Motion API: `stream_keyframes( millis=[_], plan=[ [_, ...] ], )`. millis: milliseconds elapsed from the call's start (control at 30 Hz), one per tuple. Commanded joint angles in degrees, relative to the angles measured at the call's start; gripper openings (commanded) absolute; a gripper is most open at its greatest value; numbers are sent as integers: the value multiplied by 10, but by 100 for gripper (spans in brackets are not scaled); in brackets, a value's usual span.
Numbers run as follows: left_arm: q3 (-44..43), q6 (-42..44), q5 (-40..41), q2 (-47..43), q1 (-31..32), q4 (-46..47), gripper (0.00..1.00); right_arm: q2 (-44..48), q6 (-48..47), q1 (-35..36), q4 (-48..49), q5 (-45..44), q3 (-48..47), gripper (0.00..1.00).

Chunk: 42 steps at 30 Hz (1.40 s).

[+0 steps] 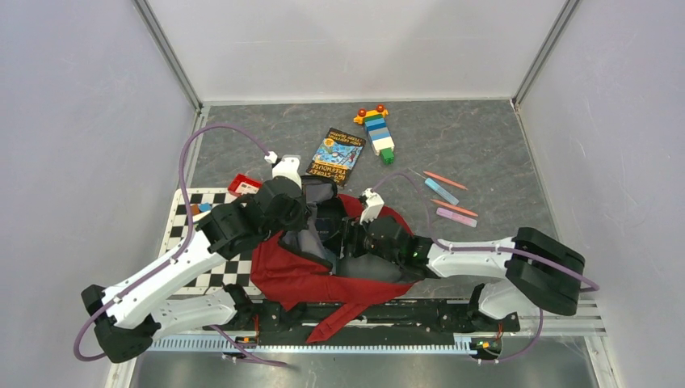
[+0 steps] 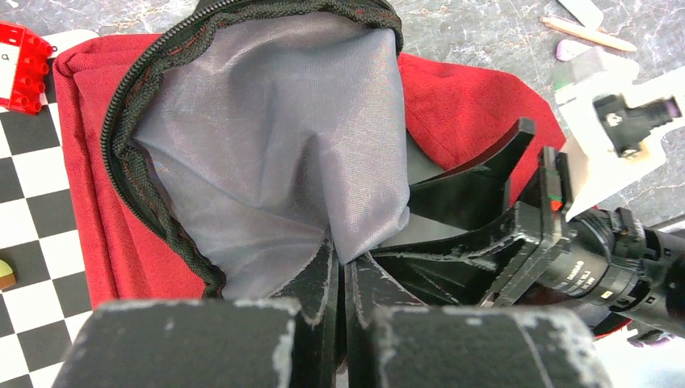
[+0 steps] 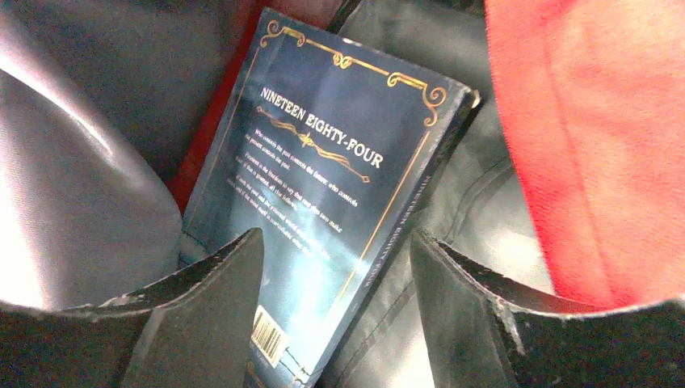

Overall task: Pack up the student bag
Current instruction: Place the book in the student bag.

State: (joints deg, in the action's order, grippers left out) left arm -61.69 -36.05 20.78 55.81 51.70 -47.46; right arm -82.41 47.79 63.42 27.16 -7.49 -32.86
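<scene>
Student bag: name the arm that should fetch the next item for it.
Right, most likely. The right gripper stands open over the Nineteen Eighty-Four book inside the student bag, so it is free. The left gripper is shut on the grey lining, holding the mouth open.

A block toy (image 1: 377,133) sits just right of the illustrated paperback (image 1: 338,156); an orange pencil (image 1: 444,179) and pink eraser (image 1: 456,217) lie farther right, a red box (image 1: 242,186) left.

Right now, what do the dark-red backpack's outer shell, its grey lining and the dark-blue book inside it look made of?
Dark-red backpack shell: matte woven fabric, visible weave. Grey lining: thin, likely synthetic cloth, slight sheen, soft folds. Dark-blue book: probably paperback, glossy card cover catching light.
</scene>
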Motion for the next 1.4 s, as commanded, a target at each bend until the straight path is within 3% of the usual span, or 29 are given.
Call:
stream_keyframes(
  millis=[0,267,433,667,833,933,1067,1133,1200,1300,1367],
  plan=[
    [-2,-2,18,-20,-4,43,2,20,-52,-1,-15,-43,14,68],
    [9,0,15,-29,-4,44,2,-57,-58,-1,-12,14,-36,52],
    [18,-3,11,-38,-4,44,2,-92,-76,0,14,45,-69,33],
    [36,-16,7,-48,-4,53,2,-173,-76,0,72,129,-129,22],
    [43,-18,5,-46,-4,59,2,-179,-64,0,102,146,-127,22],
    [43,-14,5,-45,-4,59,2,-144,-97,0,71,109,-114,25],
    [43,-1,15,-48,-4,39,2,-66,-173,-3,-11,49,-97,41],
    [51,6,24,-48,-4,17,2,-8,-205,-5,-50,28,-76,54],
    [59,25,-6,-45,-4,11,10,54,-221,-6,-102,4,-52,67],
    [59,47,-53,-33,-3,11,59,154,-227,-21,-192,-26,-13,80],
    [34,61,-65,-26,-3,11,85,215,-238,-48,-249,-25,-1,86]
  ],
)
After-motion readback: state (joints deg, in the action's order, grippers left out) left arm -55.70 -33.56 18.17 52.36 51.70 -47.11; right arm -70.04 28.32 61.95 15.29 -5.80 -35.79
